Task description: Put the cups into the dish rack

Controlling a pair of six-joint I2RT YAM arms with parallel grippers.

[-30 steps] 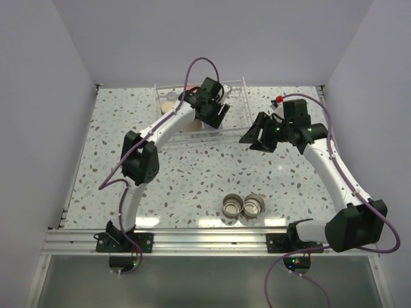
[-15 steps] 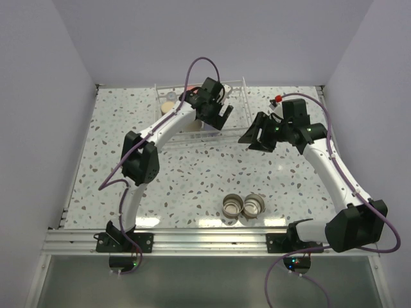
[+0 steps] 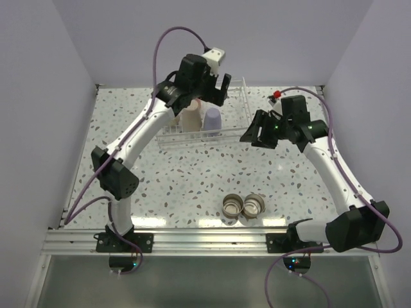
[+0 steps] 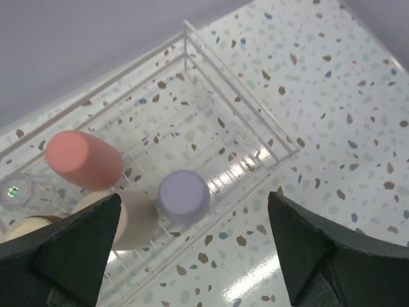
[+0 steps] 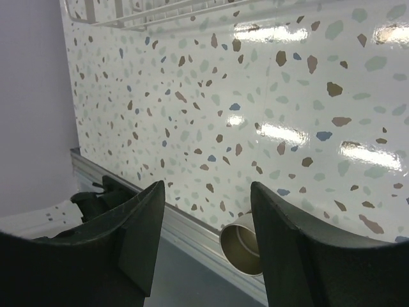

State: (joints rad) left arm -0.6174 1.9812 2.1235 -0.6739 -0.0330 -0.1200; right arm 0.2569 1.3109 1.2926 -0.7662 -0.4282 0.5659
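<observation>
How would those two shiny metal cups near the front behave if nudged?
The steel cups look smooth and glossy, so probably slippery in a grip. They stand upright and touching, so nudging one would likely shift both. Round walls: once tipped, they'd probably roll.

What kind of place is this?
Probably a robot test cell, not a kitchen: two arms bolted to a rail, blank walls boxing in a speckled table, and a rack of cups.
</observation>
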